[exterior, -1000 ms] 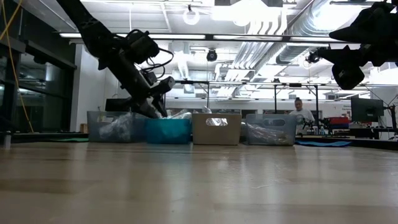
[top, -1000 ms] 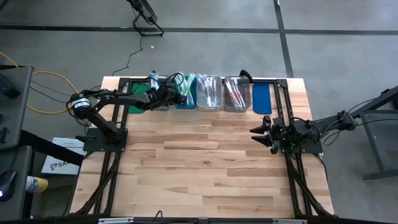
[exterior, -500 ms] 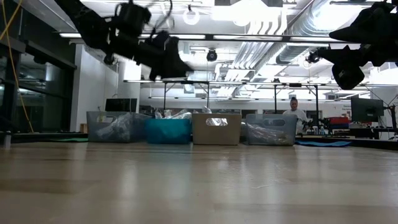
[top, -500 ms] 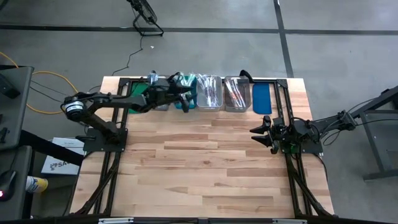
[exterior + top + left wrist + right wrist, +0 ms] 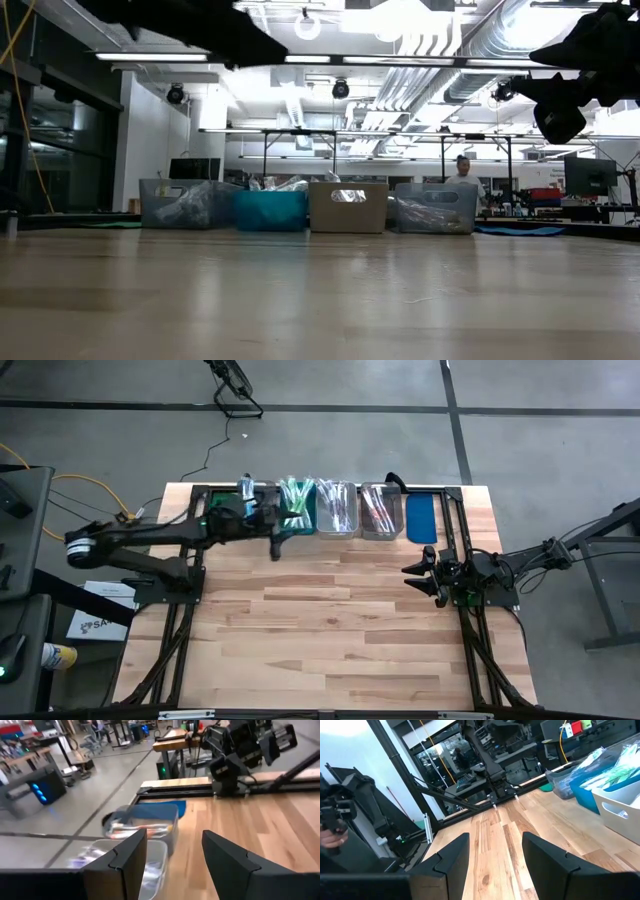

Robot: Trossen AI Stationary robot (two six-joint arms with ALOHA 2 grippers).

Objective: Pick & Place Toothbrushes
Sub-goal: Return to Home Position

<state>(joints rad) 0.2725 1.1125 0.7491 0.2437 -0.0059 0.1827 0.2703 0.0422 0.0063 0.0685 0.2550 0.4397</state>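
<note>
Return-to-home stage, as I read it. My left claw (image 5: 276,544) hangs just before the row of bins (image 5: 337,535), fingers apart and empty. My right claw (image 5: 414,575) waits near the worktop's (image 5: 330,630) right edge, likewise apart. The toothbrushes (image 5: 336,506) lie inside the bins. Next I must fold the left arm back, clearing the rims.

Finding no legible text, label, brand or number anywhere; seeing only unreadable dark print on a white sheet (image 5: 95,612) beside the table (image 5: 330,645).

Your left gripper (image 5: 276,546) hangs upper centre, fingers spread; your right gripper (image 5: 411,578) rests mid-right, fingers spread.
</note>
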